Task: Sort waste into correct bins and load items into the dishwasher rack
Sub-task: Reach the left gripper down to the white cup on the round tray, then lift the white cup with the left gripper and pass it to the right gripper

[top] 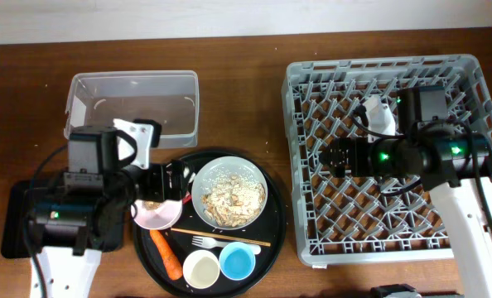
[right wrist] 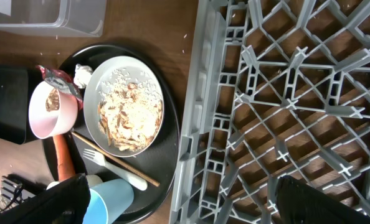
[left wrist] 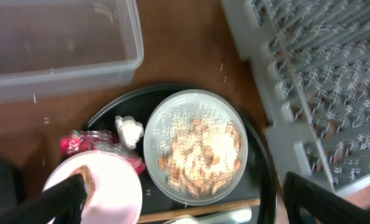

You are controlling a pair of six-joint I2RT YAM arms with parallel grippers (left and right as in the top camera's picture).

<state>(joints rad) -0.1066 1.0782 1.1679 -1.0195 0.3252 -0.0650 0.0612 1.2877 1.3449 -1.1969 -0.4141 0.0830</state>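
On a round black tray [top: 267, 228] stand a white bowl [top: 229, 193] of pale rice-like leftovers [left wrist: 200, 152], a small pink bowl [top: 155, 217] with a brown food lump [left wrist: 87, 177], an orange carrot [top: 167, 254], a white cup [top: 201, 269], a light blue cup [top: 238, 261], a white fork [top: 209, 242] and chopsticks [top: 229, 238]. A red wrapper [left wrist: 73, 143] and a white tissue [left wrist: 129, 130] lie beside the pink bowl. My left gripper [left wrist: 191, 202] is open and empty above the two bowls. My right gripper [right wrist: 185, 202] is open and empty over the left edge of the grey rack [top: 395, 207].
The clear tub [top: 134, 103] stands at the back left, empty apart from a few specks. The shallow black tray [top: 14, 215] lies at the left, partly under my left arm. Bare wood runs between the round tray and the rack.
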